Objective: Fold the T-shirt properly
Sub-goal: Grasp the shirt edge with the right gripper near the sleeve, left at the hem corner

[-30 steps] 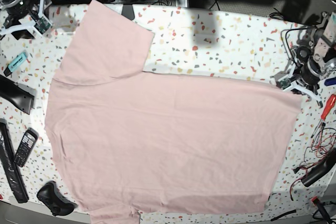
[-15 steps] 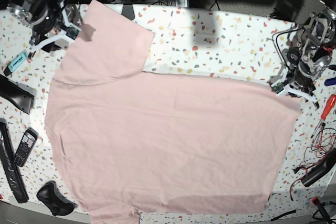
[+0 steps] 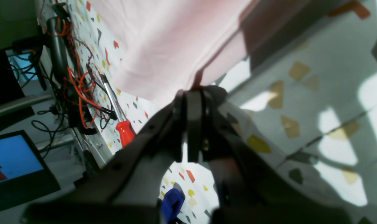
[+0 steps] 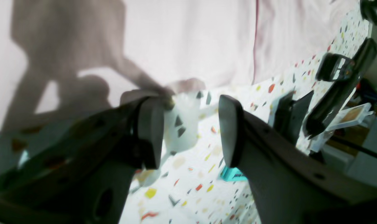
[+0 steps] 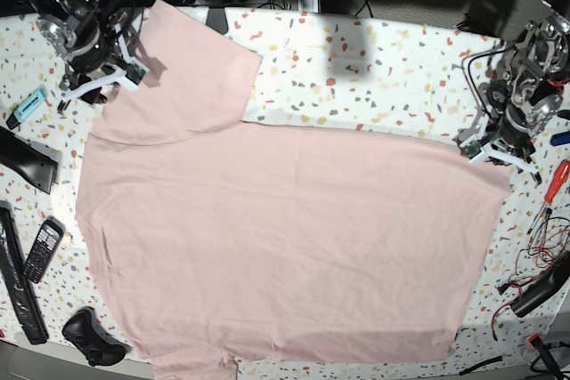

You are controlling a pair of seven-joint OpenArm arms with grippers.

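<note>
The pale pink T-shirt (image 5: 285, 238) lies spread flat on the speckled table (image 5: 383, 68), plain side up, with one sleeve (image 5: 183, 68) at the upper left. My right gripper (image 5: 101, 83) is open at the sleeve's outer edge. In the right wrist view (image 4: 188, 130) its jaws stand apart over bare table, with the shirt (image 4: 176, 37) just beyond them. My left gripper (image 5: 492, 150) sits at the shirt's upper right hem corner. In the left wrist view (image 3: 191, 93) its jaws are shut, tips touching the shirt's edge (image 3: 163, 40). I cannot tell if cloth is pinched.
A red-handled screwdriver (image 5: 557, 180) and tangled cables (image 5: 543, 238) lie right of the shirt; the screwdriver also shows in the left wrist view (image 3: 125, 132). A phone (image 5: 43, 249), a black controller (image 5: 91, 337), a black stand (image 5: 27, 159) and a teal object (image 5: 28, 104) lie on the left.
My right gripper has moved from the table's far left corner rightward and down to the sleeve's edge. My left gripper has shifted slightly left toward the hem corner. The shirt has not moved.
</note>
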